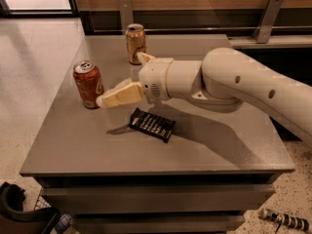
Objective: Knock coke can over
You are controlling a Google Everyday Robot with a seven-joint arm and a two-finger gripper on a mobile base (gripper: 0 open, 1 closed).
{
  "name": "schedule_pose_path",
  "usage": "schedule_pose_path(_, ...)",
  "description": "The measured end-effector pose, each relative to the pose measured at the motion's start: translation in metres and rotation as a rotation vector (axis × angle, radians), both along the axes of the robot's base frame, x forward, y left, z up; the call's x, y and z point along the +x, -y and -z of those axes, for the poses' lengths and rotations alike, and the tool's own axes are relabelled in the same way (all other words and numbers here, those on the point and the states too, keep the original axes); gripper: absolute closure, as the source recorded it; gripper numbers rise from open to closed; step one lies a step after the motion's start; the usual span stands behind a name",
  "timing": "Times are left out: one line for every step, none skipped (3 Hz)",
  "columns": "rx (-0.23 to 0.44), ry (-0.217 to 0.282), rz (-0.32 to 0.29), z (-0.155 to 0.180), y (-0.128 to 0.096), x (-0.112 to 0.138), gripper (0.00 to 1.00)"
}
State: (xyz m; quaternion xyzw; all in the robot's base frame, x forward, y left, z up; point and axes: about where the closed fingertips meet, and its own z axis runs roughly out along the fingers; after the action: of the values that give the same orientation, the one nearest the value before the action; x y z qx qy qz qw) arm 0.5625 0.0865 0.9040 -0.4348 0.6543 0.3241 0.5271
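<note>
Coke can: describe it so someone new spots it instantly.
On the grey table, look near the left edge. The coke can stands upright there, with the gripper beside its base. It is red with white script, unlike the gold can farther back.

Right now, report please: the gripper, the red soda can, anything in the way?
Gripper low, close beside the red soda can with silver top. Can upright, not yet knocked. Nothing between them; black flat packet and gold can lie apart.
</note>
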Motion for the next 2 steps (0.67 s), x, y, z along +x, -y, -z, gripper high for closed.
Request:
schedule_pose_path(0.052,-0.006,0.006,0.005,-0.012,0.003,0.00)
schedule_pose_path(0.016,0.068,0.029,0.011,-0.038,0.011,0.00)
